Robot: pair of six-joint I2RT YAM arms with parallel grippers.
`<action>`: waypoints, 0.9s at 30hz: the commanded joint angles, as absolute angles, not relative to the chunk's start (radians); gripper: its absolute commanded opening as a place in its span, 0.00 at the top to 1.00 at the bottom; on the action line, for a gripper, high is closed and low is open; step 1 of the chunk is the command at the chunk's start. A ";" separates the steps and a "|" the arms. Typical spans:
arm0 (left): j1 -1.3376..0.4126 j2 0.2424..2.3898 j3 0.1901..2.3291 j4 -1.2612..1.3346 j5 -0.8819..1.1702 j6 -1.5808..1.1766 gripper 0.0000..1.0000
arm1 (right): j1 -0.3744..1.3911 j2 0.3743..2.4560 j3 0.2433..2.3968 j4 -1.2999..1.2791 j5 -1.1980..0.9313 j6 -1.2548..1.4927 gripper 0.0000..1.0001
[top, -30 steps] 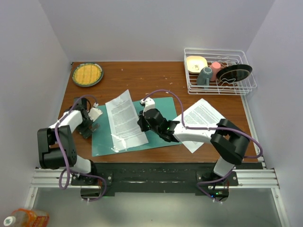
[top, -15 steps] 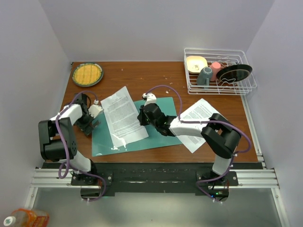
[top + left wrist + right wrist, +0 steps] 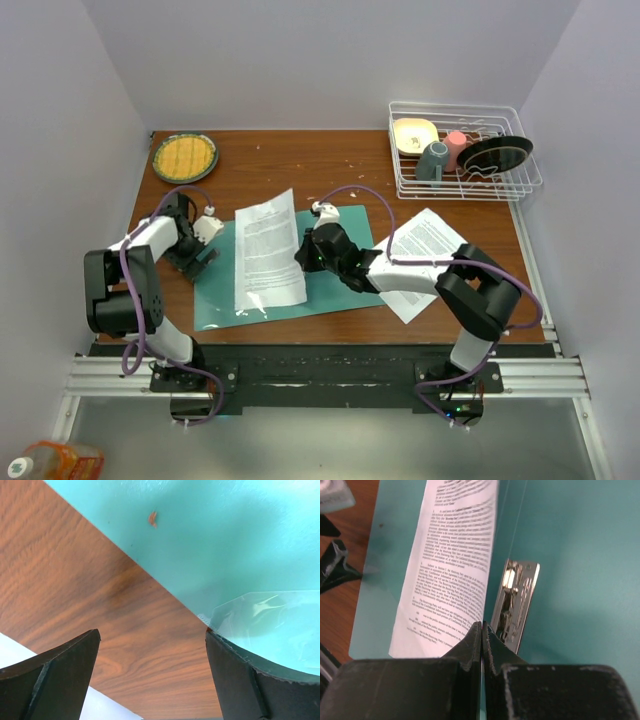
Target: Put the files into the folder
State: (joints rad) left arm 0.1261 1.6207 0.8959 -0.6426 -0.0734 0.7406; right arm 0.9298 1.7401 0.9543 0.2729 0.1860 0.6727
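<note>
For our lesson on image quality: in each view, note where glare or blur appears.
Top view: even light, bright glare along the folder's near edge. Left wrist: white glare streaks on the clear sleeve over the folder. Right wrist: metal clip glints; print on the files softens toward the far end.

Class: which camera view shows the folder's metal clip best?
Right wrist view: the metal clip lies close and sharp on the folder, beside the pinched sheet. From the top it cannot be made out; the left wrist view shows none of it.
</note>
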 commanded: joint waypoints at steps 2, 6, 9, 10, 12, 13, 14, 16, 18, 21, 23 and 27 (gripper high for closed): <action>0.106 1.723 0.821 -0.515 0.136 0.660 0.07 | 0.939 1.747 0.900 0.325 0.129 0.730 1.00; 0.104 1.729 0.818 -0.512 0.138 0.660 0.07 | 0.946 1.793 0.923 0.344 0.120 0.735 1.00; 0.104 1.730 0.808 -0.508 0.137 0.661 0.07 | 0.946 1.824 0.951 0.354 0.117 0.730 1.00; 0.106 1.730 0.807 -0.505 0.135 0.663 0.07 | 0.946 1.831 0.959 0.357 0.117 0.727 1.00; 0.106 1.733 0.808 -0.505 0.135 0.661 0.07 | 0.946 1.859 0.992 0.356 0.112 0.723 1.00; 0.106 1.735 0.808 -0.505 0.137 0.661 0.07 | 0.946 1.868 1.003 0.354 0.107 0.721 1.00; 0.106 1.736 0.808 -0.506 0.137 0.661 0.07 | 0.946 1.876 1.012 0.356 0.101 0.722 1.00; 0.104 1.735 0.810 -0.508 0.137 0.661 0.07 | 0.950 1.891 1.031 0.359 0.094 0.726 1.00; 0.106 1.735 0.810 -0.509 0.135 0.661 0.07 | 0.951 1.898 1.046 0.360 0.091 0.724 1.00; 0.104 1.730 0.808 -0.514 0.143 0.658 0.07 | 0.954 1.914 1.063 0.359 0.091 0.732 1.00; 0.104 1.726 0.810 -0.515 0.150 0.655 0.07 | 0.962 1.927 1.074 0.357 0.089 0.735 1.00; 0.104 1.718 0.815 -0.528 0.166 0.649 0.08 | 0.963 1.950 1.098 0.354 0.101 0.765 1.00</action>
